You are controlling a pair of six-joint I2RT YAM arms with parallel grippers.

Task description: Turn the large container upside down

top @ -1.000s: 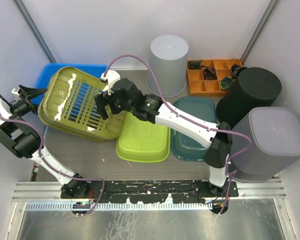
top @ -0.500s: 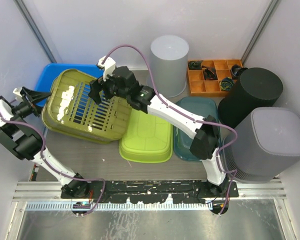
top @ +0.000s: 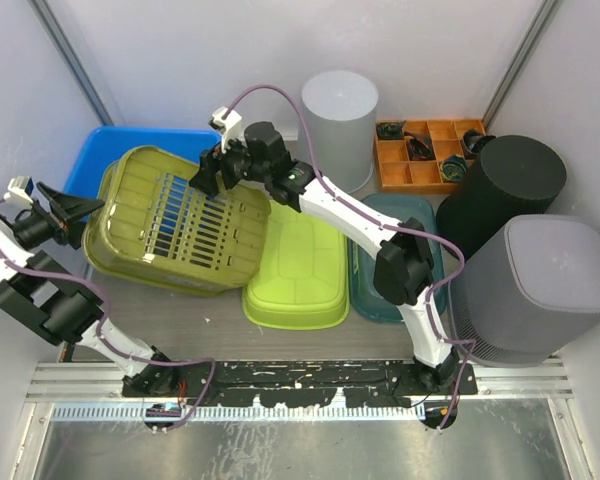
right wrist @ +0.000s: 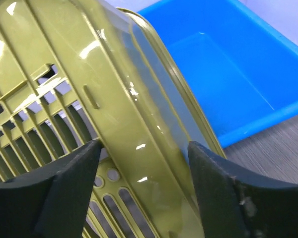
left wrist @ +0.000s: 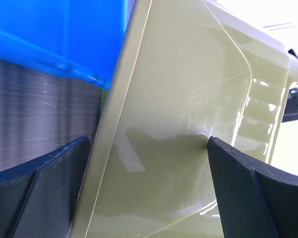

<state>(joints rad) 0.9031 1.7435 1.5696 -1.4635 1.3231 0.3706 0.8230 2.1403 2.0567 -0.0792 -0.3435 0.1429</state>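
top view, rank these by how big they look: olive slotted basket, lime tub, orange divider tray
1. olive slotted basket, though it's tilted up, so partly nearer the camera
2. lime tub
3. orange divider tray, clearly smallest

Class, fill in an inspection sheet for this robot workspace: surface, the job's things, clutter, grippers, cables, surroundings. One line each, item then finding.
Surface: grey wood-grain table, crowded; no spills seen.
Job's things: olive slotted basket, tilted, not lying flat, overlapping the blue bin.
Clutter: lime container, teal container, grey cylinder, orange tray of small parts, black cylinder, large grey bin.
Grippers: left gripper, jaws open at the basket's left side; right gripper, jaws straddle the far rim, grip unclear.
Cables: purple cable loops above the right arm; no snag seen.
Surroundings: pale walls; metal rail at the near edge.
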